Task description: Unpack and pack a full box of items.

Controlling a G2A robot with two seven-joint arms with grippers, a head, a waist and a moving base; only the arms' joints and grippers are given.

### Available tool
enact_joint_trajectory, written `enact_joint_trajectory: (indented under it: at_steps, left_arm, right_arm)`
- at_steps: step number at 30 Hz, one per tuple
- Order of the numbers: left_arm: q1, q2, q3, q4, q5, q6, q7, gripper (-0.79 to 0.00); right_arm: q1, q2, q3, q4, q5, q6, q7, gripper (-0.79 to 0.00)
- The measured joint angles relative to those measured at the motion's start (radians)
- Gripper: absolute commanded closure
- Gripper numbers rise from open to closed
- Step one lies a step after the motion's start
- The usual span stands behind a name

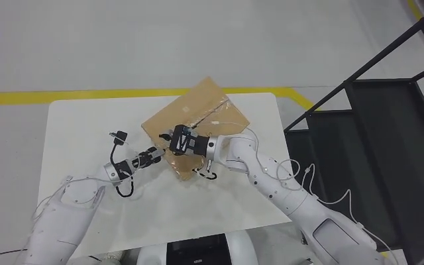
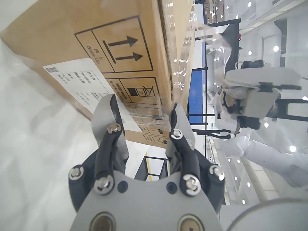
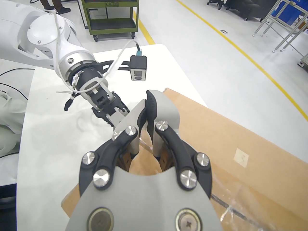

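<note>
Grey workshop floor with a yellow line [image 1: 99, 96] surrounds the white table [image 1: 79, 132] I am working at, and black metal stairs [image 1: 374, 126] stand off to the right. On the table the cardboard box [image 1: 199, 106] lies turned at an angle, its top closed flat. Clear tape [image 2: 211, 39] is lifted loose along the top seam. From my left wrist camera I see the box's side wall, which carries a white label [image 2: 79, 80] and printed arrow symbols.

My left end effector [image 2: 144, 115] is at the box's near left corner with its fingers spread apart, and a crumpled end of tape sits in the gap between them. My right end effector [image 3: 149, 100] hovers over the top of the box just above that same corner. Its fingers [image 3: 166, 111] are pressed together at the tips; I cannot tell whether any tape is caught between them. The two end effectors sit close together.
</note>
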Motion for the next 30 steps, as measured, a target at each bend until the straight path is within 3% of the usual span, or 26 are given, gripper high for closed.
enact_joint_trajectory:
  at_steps: [3,7,11,27,28,29,30]
  left_arm:
    - [0.008,0.007,-0.049,0.004,-0.054,-0.061,0.014,-0.785]
    - [0.058,0.02,-0.126,-0.149,-0.149,-0.052,-0.027,-0.785]
    - [0.103,0.025,-0.163,-0.239,-0.172,-0.063,-0.022,-0.785]
    - [0.217,0.038,-0.281,-0.303,-0.188,-0.042,0.017,-0.785]
    - [0.222,0.039,-0.285,-0.304,-0.191,-0.04,0.017,-0.785]
    - [0.225,0.039,-0.289,-0.305,-0.193,-0.039,0.017,-0.785]
    - [0.229,0.039,-0.292,-0.307,-0.195,-0.038,0.017,-0.785]
  right_arm:
    - [-0.022,0.007,0.014,0.014,-0.001,-0.024,0.03,0.0]
    - [-0.024,0.0,-0.007,0.076,-0.048,0.011,-0.014,0.0]
    - [-0.003,-0.008,-0.01,0.097,-0.038,0.035,-0.027,0.0]
    - [0.011,-0.019,0.0,0.083,-0.037,0.04,-0.046,0.0]
    - [0.011,-0.021,-0.001,0.088,-0.034,0.041,-0.041,-0.274]
    - [0.011,-0.022,-0.003,0.092,-0.029,0.041,-0.036,-0.785]
    - [0.011,-0.023,-0.004,0.096,-0.024,0.04,-0.031,-0.785]
